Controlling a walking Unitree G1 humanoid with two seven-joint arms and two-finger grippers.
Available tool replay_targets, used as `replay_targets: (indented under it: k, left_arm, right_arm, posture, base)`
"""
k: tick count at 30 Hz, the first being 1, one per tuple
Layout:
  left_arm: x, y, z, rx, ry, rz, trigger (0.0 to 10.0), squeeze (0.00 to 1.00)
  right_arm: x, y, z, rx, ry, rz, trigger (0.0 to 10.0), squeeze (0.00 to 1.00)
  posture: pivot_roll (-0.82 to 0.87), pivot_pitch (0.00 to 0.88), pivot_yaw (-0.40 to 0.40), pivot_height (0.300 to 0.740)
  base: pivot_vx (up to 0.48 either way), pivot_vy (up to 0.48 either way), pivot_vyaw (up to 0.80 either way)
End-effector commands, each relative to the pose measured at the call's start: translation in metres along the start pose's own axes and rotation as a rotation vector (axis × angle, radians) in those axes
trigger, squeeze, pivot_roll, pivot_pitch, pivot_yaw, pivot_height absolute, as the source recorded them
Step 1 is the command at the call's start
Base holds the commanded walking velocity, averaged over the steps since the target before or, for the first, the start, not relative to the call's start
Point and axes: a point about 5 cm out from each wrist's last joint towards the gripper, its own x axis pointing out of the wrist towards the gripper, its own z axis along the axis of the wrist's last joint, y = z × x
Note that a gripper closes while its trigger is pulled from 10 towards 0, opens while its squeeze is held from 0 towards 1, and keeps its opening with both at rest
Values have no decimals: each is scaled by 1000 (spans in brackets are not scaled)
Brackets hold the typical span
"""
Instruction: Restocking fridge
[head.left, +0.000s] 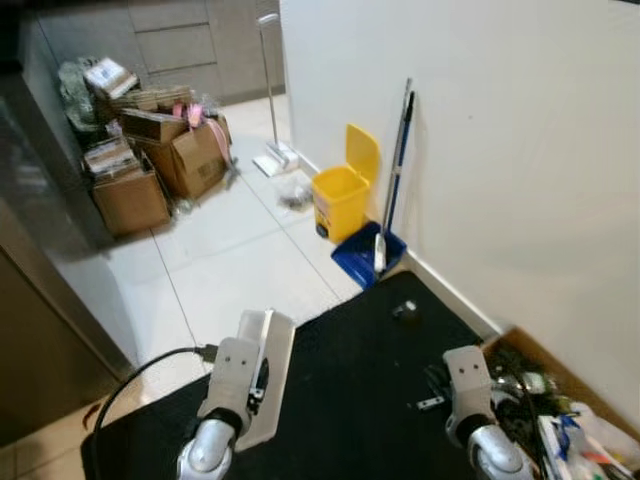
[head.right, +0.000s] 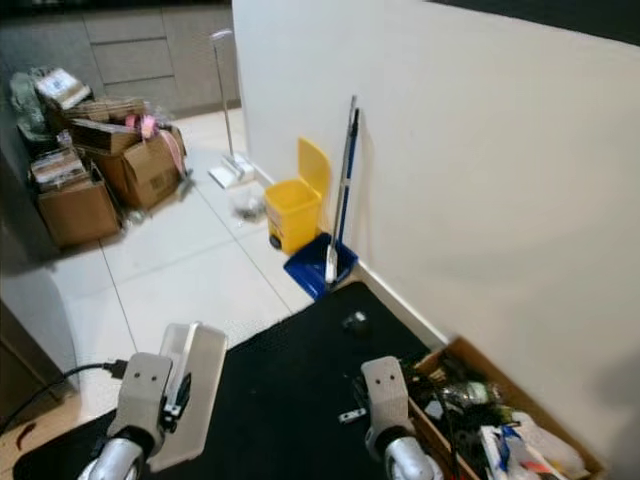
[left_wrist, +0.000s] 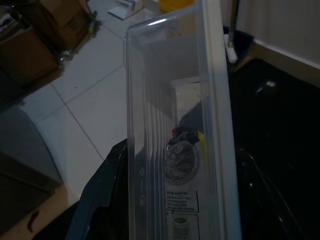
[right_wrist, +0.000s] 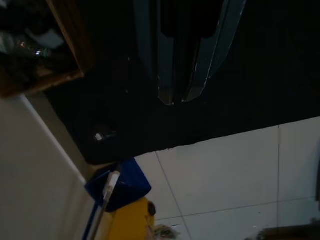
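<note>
Fridge door shelf (left_wrist: 175, 150), clear plastic, is held by the left gripper (head.left: 262, 345); right gripper (right_wrist: 177, 97) is closed, empty.

The two eye views are bright and sharp. The white wall (head.left: 500, 150) and the pale floor tiles (head.left: 230, 250) look evenly lit, with only soft shadows. The black mat (head.left: 370, 380) is very dark and shows little detail. The far corner by the cardboard boxes (head.left: 150, 170) is dimmer. Both wrist views are dark and a bit grainy. In the left wrist view, a clear plastic fridge bin (left_wrist: 175, 125) has a small bright shine on its top rim.
</note>
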Motion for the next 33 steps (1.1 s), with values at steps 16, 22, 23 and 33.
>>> replay_targets:
  k: [16, 22, 23, 33]
  left_arm:
    - [-3, 3, -4, 5, 15, 16, 10000, 0]
    - [-6, 5, -7, -9, 39, 28, 10000, 0]
    - [-6, 5, -7, -9, 39, 28, 10000, 0]
    - [-9, 6, -9, -13, 46, 38, 10000, 0]
  right_arm:
    - [1, 3, 2, -19, -13, 20, 10000, 0]
    - [0, 13, 0, -2, -1, 94, 10000, 0]
    - [0, 13, 0, -2, -1, 94, 10000, 0]
    - [-1, 21, -3, -14, 5, 136, 10000, 0]
  posture:
    - [-65, 60, -30, 740]
    - [-68, 61, -27, 740]
    - [-68, 61, -27, 740]
    - [-65, 63, -24, 740]
  base:
    - [480, 0, 770]
    - [251, 0, 0]
    - [0, 0, 0]
    - [0, 0, 0]
